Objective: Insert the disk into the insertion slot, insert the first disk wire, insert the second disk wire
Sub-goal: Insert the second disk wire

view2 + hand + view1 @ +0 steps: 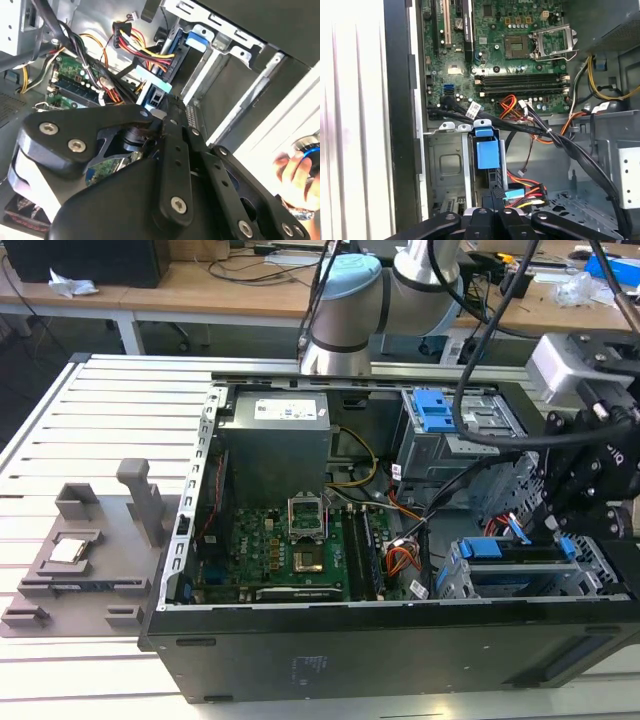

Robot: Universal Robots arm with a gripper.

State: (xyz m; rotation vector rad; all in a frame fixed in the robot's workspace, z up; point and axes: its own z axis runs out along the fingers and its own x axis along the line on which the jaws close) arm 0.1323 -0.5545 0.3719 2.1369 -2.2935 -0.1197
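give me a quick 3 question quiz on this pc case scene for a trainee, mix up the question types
1. True or false: the gripper is over the motherboard's CPU socket in the exterior view.
2. The disk with its blue carrier sits: A) on the grey fixture outside the case, B) in the insertion slot at the exterior view's lower right, C) on the power supply.
3. Fill in: the bundle of red, yellow and black wires ends in a ____ connector in the first wrist view.

Key: 1 false, it is by the drive cage. 2 B. 3 black.

disk [515,578] seated in insertion slot [452,585] | claw [572,525] above it
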